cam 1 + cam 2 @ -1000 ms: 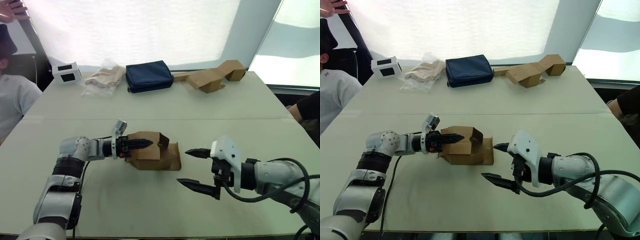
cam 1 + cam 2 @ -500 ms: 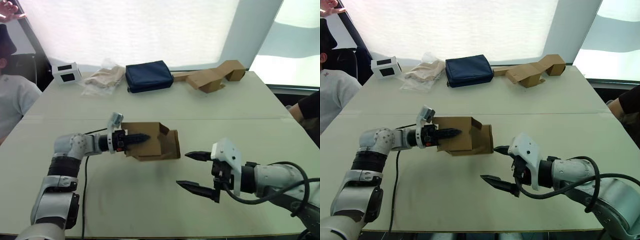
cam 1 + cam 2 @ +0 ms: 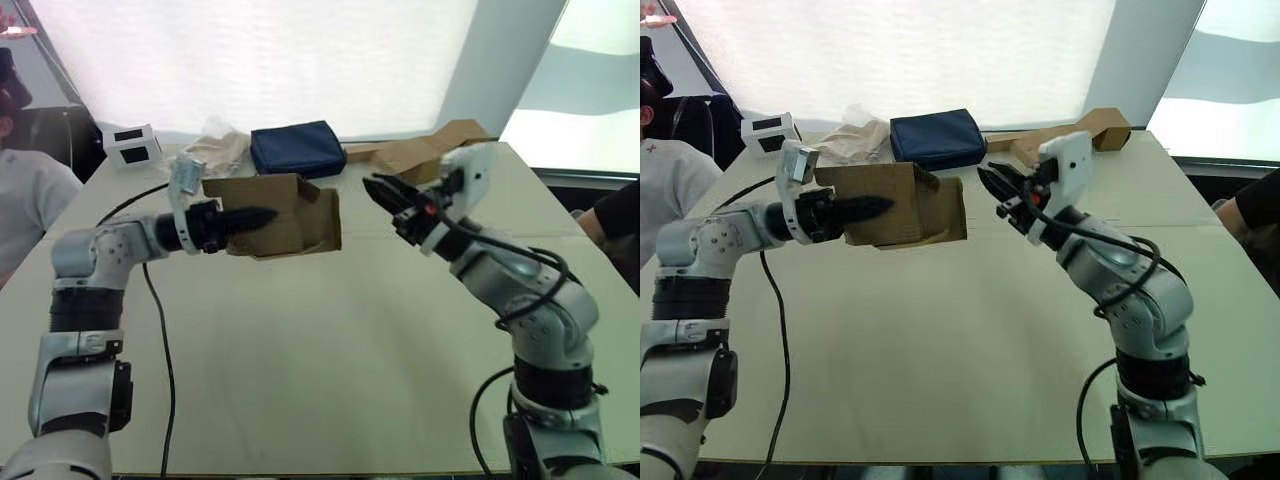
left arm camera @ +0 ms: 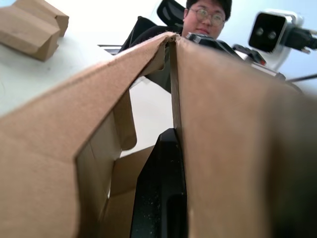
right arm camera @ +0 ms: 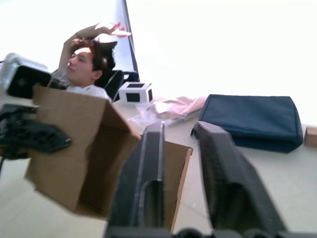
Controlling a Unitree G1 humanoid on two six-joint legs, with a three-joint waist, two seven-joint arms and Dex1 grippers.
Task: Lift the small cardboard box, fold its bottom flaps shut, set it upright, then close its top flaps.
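Surface: pale grey-white table (image 3: 330, 380), bright window behind it.
Left gripper: left gripper (image 3: 862, 209), fingers clamped on a side wall of the small plain brown cardboard box (image 3: 890, 203), one black finger on the outer face and, by the left wrist view, one finger (image 4: 161, 193) inside.
Box position: held off the table between the two arms, lying on its side with the open end toward the right arm.
Flaps: brown cardboard flaps (image 3: 942, 210) at that open end stand splayed, not folded; whether they are the bottom or the top flaps I cannot tell.
Right gripper: right gripper (image 3: 997, 190) just beside the open end, apart from the card, its two black fingers (image 5: 148, 183) a little spread and holding nothing.
Handling, as a judgement: light, thin card, stiff along its creases but easily dented; best pinched on a wall as now, and the flaps pushed near their hinge lines.
Far edge: navy blue fabric pouch (image 3: 937, 138), crumpled clear plastic bag (image 3: 852, 141), small white box with dark panels (image 3: 766, 129), tan zigzag cardboard pieces (image 3: 1065, 137).
People: a seated person (image 5: 89, 62) at the left end, a sleeve (image 3: 1255, 215) at the right.
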